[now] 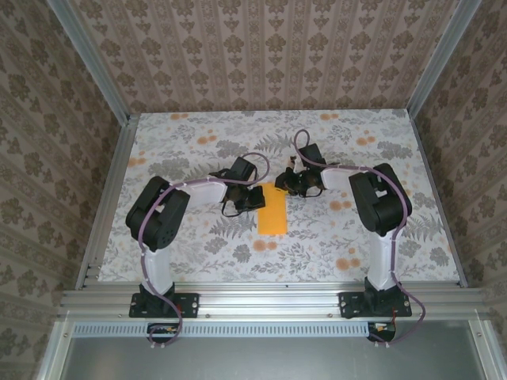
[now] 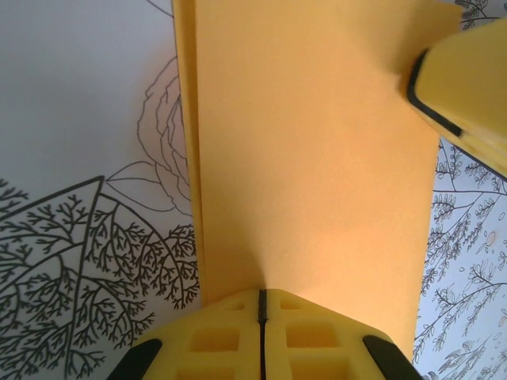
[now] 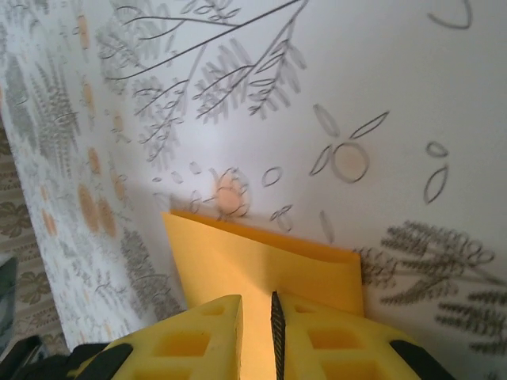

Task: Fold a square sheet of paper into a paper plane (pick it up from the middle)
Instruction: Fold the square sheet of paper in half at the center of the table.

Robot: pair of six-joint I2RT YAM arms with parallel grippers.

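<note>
The square sheet of paper (image 1: 272,210) is bright orange and lies folded into a narrow rectangle at the table's middle. In the left wrist view the sheet (image 2: 317,158) shows two layered edges along its left side. My left gripper (image 1: 255,196) is at the sheet's left edge; its jaws (image 2: 261,293) are shut, tips down on the paper. My right gripper (image 1: 287,184) is over the far right corner. Its jaws (image 3: 257,299) stand a narrow gap apart above the sheet (image 3: 253,253), orange showing through the gap. One right finger (image 2: 467,95) shows over the paper's edge.
The floral tablecloth (image 1: 198,134) covers the table, with patterned walls on three sides. Aluminium rails (image 1: 261,297) run along the near edge by the arm bases. Bare cloth lies in front of and behind the sheet.
</note>
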